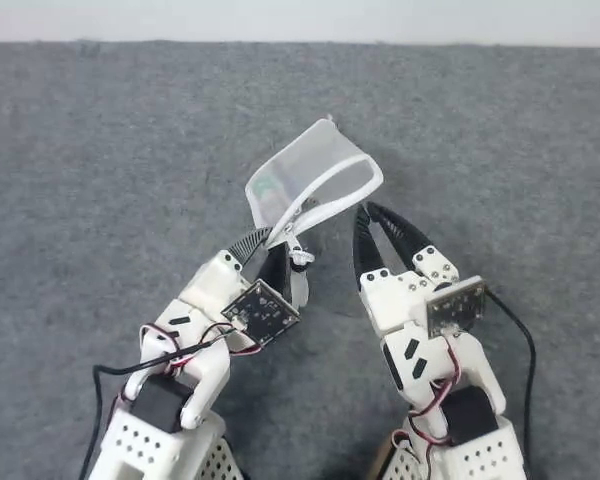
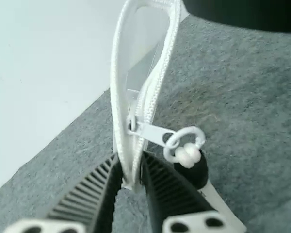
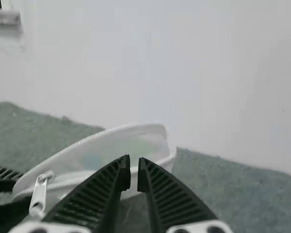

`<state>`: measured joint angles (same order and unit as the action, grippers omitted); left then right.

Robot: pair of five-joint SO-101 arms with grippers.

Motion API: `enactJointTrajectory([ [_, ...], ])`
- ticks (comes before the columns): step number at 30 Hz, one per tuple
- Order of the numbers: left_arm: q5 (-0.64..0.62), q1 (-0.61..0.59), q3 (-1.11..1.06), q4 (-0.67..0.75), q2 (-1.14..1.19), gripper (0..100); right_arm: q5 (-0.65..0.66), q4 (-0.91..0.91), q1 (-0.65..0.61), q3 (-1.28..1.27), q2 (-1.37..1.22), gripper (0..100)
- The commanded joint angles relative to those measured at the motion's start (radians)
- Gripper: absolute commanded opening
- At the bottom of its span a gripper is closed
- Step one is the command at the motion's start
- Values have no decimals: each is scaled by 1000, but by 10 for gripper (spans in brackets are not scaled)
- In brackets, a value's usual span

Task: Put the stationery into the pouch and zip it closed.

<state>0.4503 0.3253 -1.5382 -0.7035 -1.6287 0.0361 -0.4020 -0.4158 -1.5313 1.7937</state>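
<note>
The white mesh pouch (image 1: 302,165) hangs lifted off the grey mat, its mouth gaping toward the right arm. My left gripper (image 1: 277,252) is shut on the pouch's end (image 2: 132,167), right by the zipper slider (image 2: 131,125). A pull tab with a white ring and bead (image 2: 185,144) (image 1: 300,260) dangles beside the left fingers. Something pale green (image 1: 266,186) shows through the mesh inside. My right gripper (image 1: 365,210) sits just beside the pouch's mouth, fingers together and holding nothing; its own view has the pouch (image 3: 111,141) just beyond the tips (image 3: 133,170).
Grey felt mat (image 1: 100,170) covers the table all around. A pale wall (image 1: 300,20) borders the mat's far edge. A black cable (image 1: 520,340) trails beside the right arm.
</note>
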Motion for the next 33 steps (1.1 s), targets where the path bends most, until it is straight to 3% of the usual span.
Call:
enactJointTrajectory([
  [1, -25, -15, 25, -14, -12, 7, -5, -240, -130, 143, 18, 89],
  [4, -25, -15, 25, -14, -12, 7, -5, -344, -239, 164, 18, 160],
  [11, -26, -15, 25, -14, -12, 7, 75, -308, -355, 89, 16, 134],
  [24, -26, -15, 24, -14, -12, 8, 115, -134, -357, -14, -1, 132],
  [33, -26, -15, 22, -14, -12, 8, 107, -13, -306, 63, -303, 133],
])
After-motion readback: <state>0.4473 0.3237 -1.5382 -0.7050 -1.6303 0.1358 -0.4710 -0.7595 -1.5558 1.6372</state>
